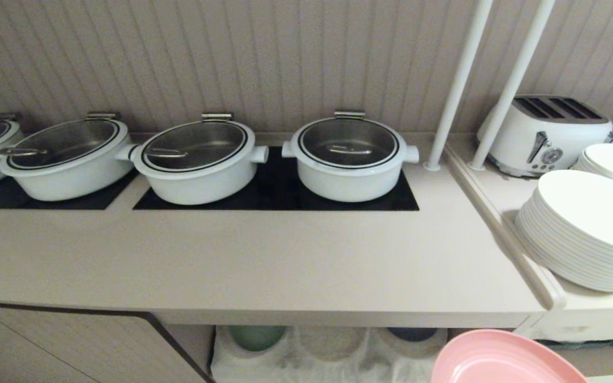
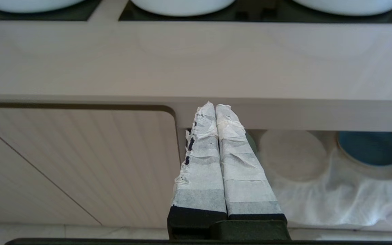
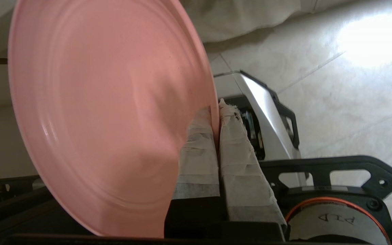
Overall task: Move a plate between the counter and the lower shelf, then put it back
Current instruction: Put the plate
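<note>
The salmon-pink plate (image 1: 503, 359) hangs in front of the counter's front edge, low at the right of the head view, outside the lower shelf (image 1: 306, 367). In the right wrist view the plate (image 3: 107, 112) fills most of the picture, and my right gripper (image 3: 216, 110) is shut on its rim, one taped finger on each face. The beige counter (image 1: 264, 255) lies bare before the black hob panels. My left gripper (image 2: 214, 106) is shut on nothing and points at the counter's front edge (image 2: 284, 115).
Several white lidded pots (image 1: 348, 157) stand on the hobs. A stack of white plates (image 1: 588, 229) and a toaster (image 1: 546, 133) are at the right, the toaster behind two white poles (image 1: 458, 85). In the niche a green plate (image 1: 257, 336) and a dark blue plate (image 2: 369, 148) rest on gauzy cloth (image 2: 335, 197).
</note>
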